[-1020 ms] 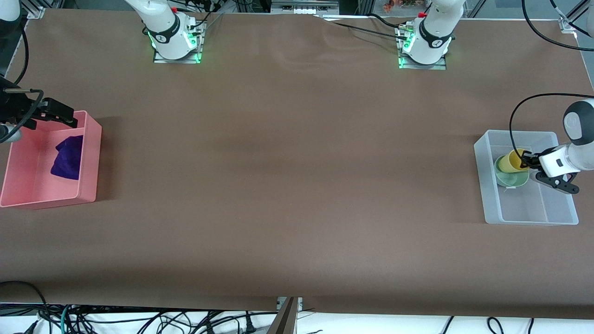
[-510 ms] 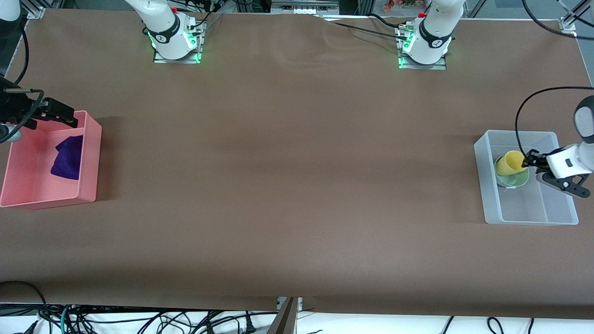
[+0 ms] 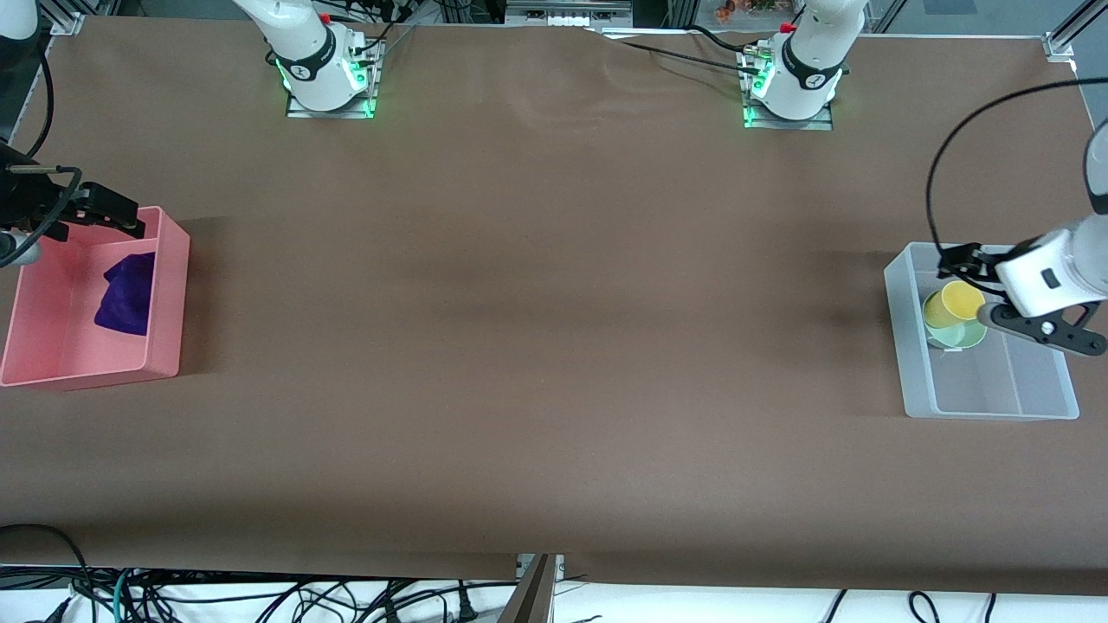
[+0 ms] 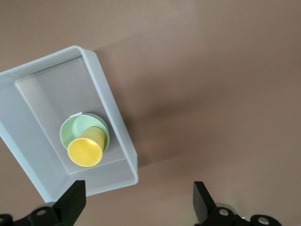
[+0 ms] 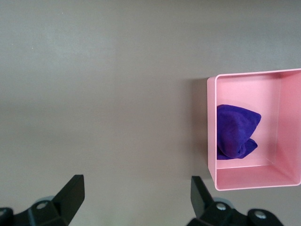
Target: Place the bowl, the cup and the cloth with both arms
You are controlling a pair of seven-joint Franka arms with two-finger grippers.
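On your brown table (image 3: 554, 346), the cup (image 3: 952, 301) sits in the bowl (image 3: 963, 332) inside the clear bin (image 3: 987, 407); the left gripper (image 3: 968, 260) above spreads its fingers. The cloth (image 3: 126, 292) lies in the pink bin (image 3: 86, 376), the right gripper (image 3: 108, 208) waiting overhead, fingers apart.

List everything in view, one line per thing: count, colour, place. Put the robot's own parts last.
cup: one, yellow, standing in the bowl inside the clear bin.
bowl: one, pale mint green, in the clear bin, under the cup.
clear bin: one, translucent white, on the table at the left arm's end.
cloth: one, deep purple, bundled in the pink bin.
pink bin: one, pink, on the table at the right arm's end.
table: one, brown cover.
left gripper: one, black, open, over the clear bin, holding nothing.
right gripper: one, black, open, waiting over the pink bin's edge, holding nothing.
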